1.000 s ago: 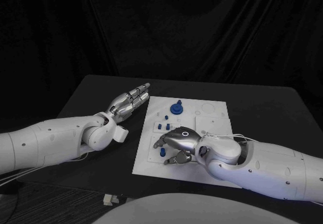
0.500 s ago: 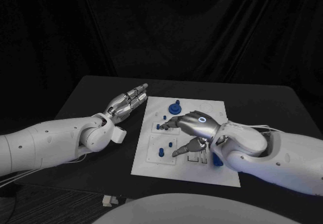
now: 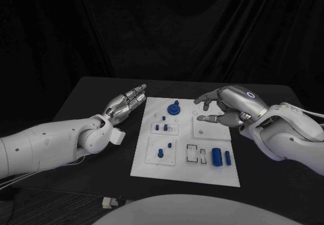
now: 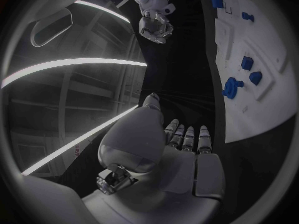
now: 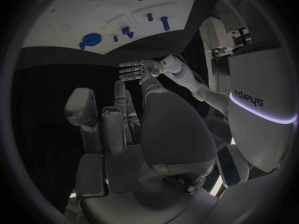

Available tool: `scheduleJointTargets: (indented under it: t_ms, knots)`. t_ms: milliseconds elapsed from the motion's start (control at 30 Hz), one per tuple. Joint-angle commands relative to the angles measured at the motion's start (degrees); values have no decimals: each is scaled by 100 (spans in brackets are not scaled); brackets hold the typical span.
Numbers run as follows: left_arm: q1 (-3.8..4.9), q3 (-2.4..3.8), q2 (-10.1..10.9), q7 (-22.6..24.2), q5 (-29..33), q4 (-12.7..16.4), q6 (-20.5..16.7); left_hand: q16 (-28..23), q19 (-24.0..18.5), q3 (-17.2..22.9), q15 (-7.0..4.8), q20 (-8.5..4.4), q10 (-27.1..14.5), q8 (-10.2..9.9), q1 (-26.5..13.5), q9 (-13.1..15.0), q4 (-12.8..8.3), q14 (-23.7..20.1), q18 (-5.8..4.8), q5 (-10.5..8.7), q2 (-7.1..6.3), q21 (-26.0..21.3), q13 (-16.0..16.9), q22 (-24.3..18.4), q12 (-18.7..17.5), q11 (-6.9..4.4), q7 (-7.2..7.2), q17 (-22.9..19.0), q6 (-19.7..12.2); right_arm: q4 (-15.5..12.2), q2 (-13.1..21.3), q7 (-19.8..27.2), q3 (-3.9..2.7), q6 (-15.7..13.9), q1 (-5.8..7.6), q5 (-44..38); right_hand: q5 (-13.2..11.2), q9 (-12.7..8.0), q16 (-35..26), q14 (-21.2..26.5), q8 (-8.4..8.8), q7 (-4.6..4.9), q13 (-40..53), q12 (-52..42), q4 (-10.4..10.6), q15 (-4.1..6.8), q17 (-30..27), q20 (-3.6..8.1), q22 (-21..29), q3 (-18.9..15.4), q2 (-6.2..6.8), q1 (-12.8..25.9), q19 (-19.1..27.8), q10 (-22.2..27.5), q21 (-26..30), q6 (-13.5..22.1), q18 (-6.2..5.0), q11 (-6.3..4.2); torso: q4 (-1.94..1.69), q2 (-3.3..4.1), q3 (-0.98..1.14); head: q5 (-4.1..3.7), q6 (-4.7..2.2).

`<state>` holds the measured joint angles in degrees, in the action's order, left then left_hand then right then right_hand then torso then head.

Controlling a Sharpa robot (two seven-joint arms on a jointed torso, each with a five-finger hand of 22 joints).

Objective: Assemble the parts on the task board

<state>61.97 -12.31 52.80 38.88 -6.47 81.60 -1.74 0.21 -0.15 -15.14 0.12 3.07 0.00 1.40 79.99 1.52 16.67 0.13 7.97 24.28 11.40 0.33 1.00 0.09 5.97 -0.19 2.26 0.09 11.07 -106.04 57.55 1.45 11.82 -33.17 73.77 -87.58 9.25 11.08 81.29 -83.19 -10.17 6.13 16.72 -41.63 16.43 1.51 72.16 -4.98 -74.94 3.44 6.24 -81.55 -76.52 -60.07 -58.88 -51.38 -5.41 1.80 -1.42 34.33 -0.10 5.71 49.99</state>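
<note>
Head view: white task board (image 3: 202,171) with blue parts (image 3: 217,156); both hands (image 3: 127,104) (image 3: 229,107) empty, fingers apart.

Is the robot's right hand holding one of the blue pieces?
No. The right robot hand hangs above the task board's far edge with fingers apart and nothing between them.

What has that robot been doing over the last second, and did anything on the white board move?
The right hand has lifted off the near part of the task board and swung back to its far right corner, fingers apart and holding nothing. Where it had been, a small blue peg now shows on the square plate near the board's left edge. The left hand stayed flat beside the board's left edge, and the other blue parts kept their places.
</note>
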Motion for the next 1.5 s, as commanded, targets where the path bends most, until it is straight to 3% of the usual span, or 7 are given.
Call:
scheduleJointTargets:
  t_ms: [33, 267, 433, 600, 767, 933, 1500]
  knots:
    - [-5, 6, -14, 600, 24, 13, 44, -21, 15, 39, 42, 38, 3, 31, 61, 8, -2, -13, -102, 39, -8, -33, -6, -9, -27, 25, 10, -9, 46, 54, 81, -465, -1, 119, 19, 760, -141, 57, -204, 125, -115, -38, 223, -373, -10, 102, -313, 77, -593, -112, -15, 269, 146, -506, 304, -282, -140, -102, 5, -11, -13, -20, 1]
    - [-5, 6, -35, 607, 24, 4, 61, -21, 15, 44, 67, 69, 5, 30, 66, 7, 1, -13, -100, 40, 2, -33, -4, -9, -16, 30, 12, -9, 52, 225, 123, -1912, 0, 1507, 7, 1013, -204, 431, 817, -655, -683, -417, 7328, -4837, 58, 382, 1673, 367, -1011, -215, 223, 2082, -661, -2993, -1213, -1342, 157, -405, 6, -11, -19, -91, 1]
    - [-5, 6, -46, 608, 24, -3, 78, -21, 15, 46, 78, 81, 5, 31, 67, 8, 1, -13, -100, 40, 7, -33, -4, -9, -15, 35, 16, -9, 60, 251, 88, -2681, 0, 2230, 4, 964, -32, 799, 871, -681, -1003, -581, 7328, -4837, 73, 545, 1784, 523, -1314, -329, 368, 3124, -1102, -2993, -2433, -1868, 390, -505, 9, 1, -10, -99, 1]
    - [-6, 6, -48, 607, 24, -6, 87, -21, 15, 50, 96, 105, 6, 32, 70, 9, 2, -13, -96, 42, 17, -33, -3, -9, -9, 53, 31, -9, 72, 272, 19, -3256, -1, 2999, 5, 913, -98, 945, 871, -681, -1038, -677, 7328, -4837, 65, 612, 1784, 596, -1363, -458, 101, 3482, -1160, -2993, -2642, -2209, 430, -588, 3, 14, -7, -119, 1]
    - [-6, 6, -47, 608, 24, -1, 93, -21, 15, 51, 102, 116, 7, 33, 71, 9, 2, -13, -92, 42, 21, -33, -2, -9, -3, 68, 44, -9, 77, 339, -89, -3502, -1, 3602, 6, 892, -16, 910, 871, -681, -845, -675, 7328, -4837, 44, 629, 1784, 620, -1373, -362, -147, 3411, -1166, -2993, -2698, -2254, 439, -592, 6, 14, -3, -134, 1]
    - [-6, 6, -46, 600, 24, 1, 108, -21, 15, 52, 109, 127, 8, 34, 74, 11, 1, -13, -87, 43, 24, -33, 0, -9, 7, 85, 58, -9, 89, 388, -199, -3610, -1, 3962, 5, 884, 972, 777, 871, -681, -491, -634, 7328, -4837, -27, 605, 1784, 603, -1377, -246, -149, 2619, -1160, -2993, -2736, -2261, 442, -556, 9, 9, -2, -135, 1]
    - [-7, 6, -52, 597, 24, 6, 122, -21, 15, 53, 123, 143, 10, 35, 79, 11, -2, -13, -83, 46, 25, -33, 1, -9, 18, 108, 78, -9, 96, 549, -447, -3736, 0, 4423, -55, 881, 348, 808, 871, -681, -387, -682, 7328, -4837, 21, 627, 1784, 615, -1357, -416, -102, 2619, -1122, -2993, -2699, -2553, 427, -594, 3, 8, -5, -148, 1]
